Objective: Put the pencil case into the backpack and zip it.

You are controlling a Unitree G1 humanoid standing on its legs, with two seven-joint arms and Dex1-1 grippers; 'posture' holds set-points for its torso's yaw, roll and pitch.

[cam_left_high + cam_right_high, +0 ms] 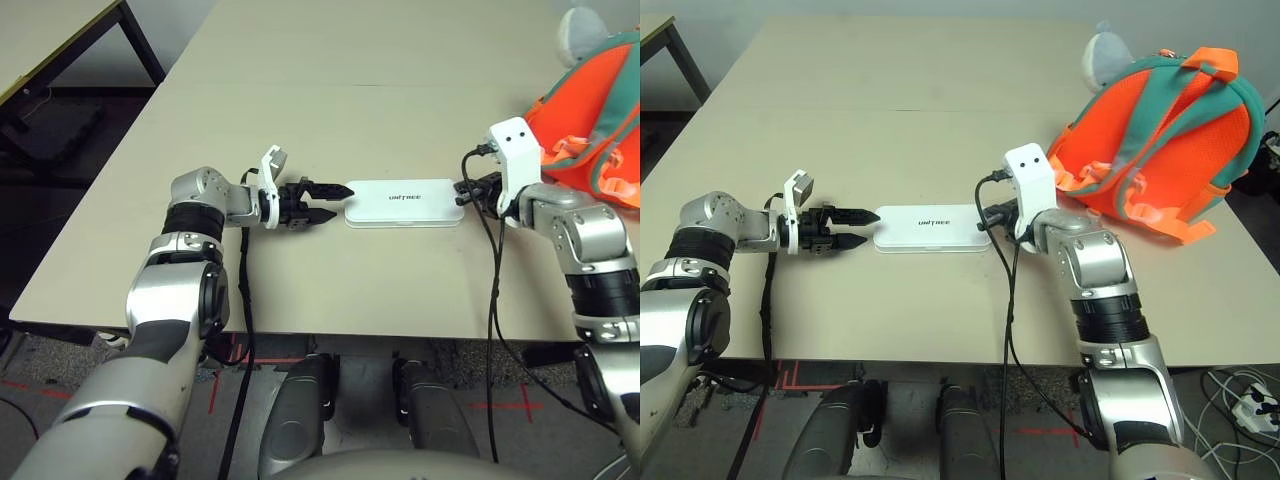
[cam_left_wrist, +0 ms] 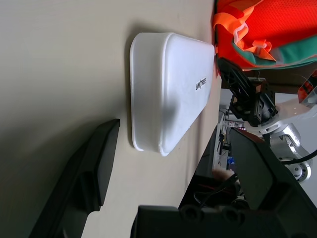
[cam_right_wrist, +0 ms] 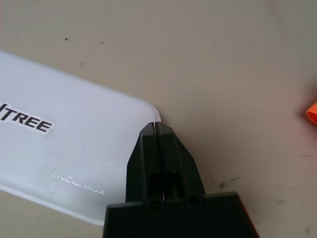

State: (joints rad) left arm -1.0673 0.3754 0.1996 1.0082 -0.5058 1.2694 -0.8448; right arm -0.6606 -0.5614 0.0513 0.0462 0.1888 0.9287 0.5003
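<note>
My arms: silver metallic forearm shells with black ribbed joint bands, lower left and lower right of the head views. Left gripper (image 1: 328, 203) has two black tapered fingers with smooth inner faces and a white bracket at the wrist. Right gripper (image 1: 998, 222) is black too, topped by a white boxy camera mount with two small dark holes. Black cables hang off both wrists, the right one looping long towards the bottom edge. In the right wrist view I see a flat black finger base with two small round screw holes.
</note>
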